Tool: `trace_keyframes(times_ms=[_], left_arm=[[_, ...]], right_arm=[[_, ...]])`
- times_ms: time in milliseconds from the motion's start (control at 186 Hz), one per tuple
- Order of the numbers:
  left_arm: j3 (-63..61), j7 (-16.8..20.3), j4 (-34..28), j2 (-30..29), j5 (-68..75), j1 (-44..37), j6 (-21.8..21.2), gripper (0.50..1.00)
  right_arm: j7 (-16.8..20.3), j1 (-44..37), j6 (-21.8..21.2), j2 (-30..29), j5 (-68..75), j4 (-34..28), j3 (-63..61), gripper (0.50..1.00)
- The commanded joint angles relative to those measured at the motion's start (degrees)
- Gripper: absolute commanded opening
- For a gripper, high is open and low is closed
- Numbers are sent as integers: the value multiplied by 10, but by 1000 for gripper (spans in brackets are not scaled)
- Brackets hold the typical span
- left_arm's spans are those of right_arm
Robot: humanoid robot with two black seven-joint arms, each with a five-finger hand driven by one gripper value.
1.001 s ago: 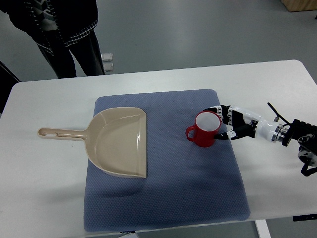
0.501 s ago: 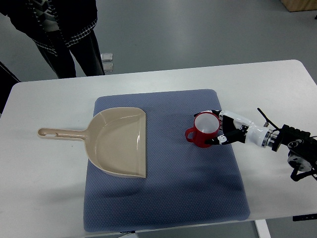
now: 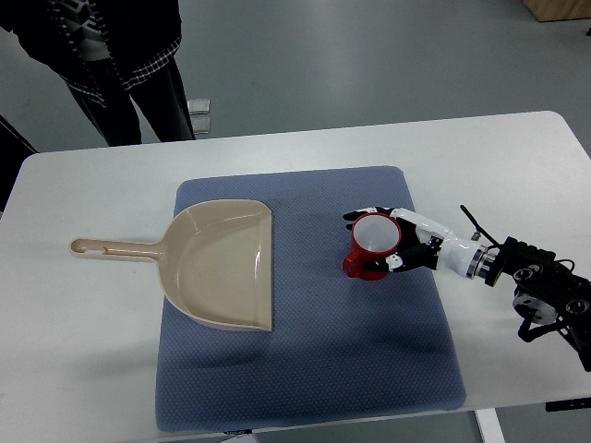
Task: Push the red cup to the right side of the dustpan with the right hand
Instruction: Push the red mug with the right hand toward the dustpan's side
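Note:
The red cup [image 3: 369, 247], white inside, stands on the blue mat [image 3: 305, 369], leaning a little, its handle at the lower left. It is right of the beige dustpan [image 3: 222, 263], a clear gap away from the pan's open right edge. My right hand [image 3: 395, 242] comes in from the right and presses against the cup's right side. Its fingers [image 3: 413, 221] are spread around the cup's far and near sides without closing on it. The left arm does not show.
The mat lies on a white table [image 3: 83, 369]. The dustpan's handle [image 3: 111, 247] points left off the mat. A person in dark clothes [image 3: 111, 46] stands beyond the table's far left edge. Bare mat lies in front of the cup.
My right hand has moved left, sliding the cup with it a short way toward the dustpan. The cup now leans slightly. The dustpan has stayed put.

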State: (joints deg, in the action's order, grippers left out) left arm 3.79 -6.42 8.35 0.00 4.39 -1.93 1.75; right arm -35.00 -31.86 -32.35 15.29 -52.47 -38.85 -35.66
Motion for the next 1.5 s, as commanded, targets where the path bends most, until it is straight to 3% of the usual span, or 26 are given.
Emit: trace_keyframes(times_ms=[0, 474, 1368, 1497], left_arm=[[0, 0, 0, 0, 0, 0, 0, 1000], [0, 0, -1, 0, 0, 0, 0, 1000], [0, 0, 0, 0, 0, 0, 0, 1000], [0, 0, 0, 0, 0, 0, 0, 1000]], right_arm=[[0, 4, 2, -5, 0, 0, 2, 928], [0, 6, 9, -24, 1, 0, 6, 928], [0, 32, 10, -55, -24, -55, 9, 928], [0, 33, 26, -62, -25, -56, 26, 928]])
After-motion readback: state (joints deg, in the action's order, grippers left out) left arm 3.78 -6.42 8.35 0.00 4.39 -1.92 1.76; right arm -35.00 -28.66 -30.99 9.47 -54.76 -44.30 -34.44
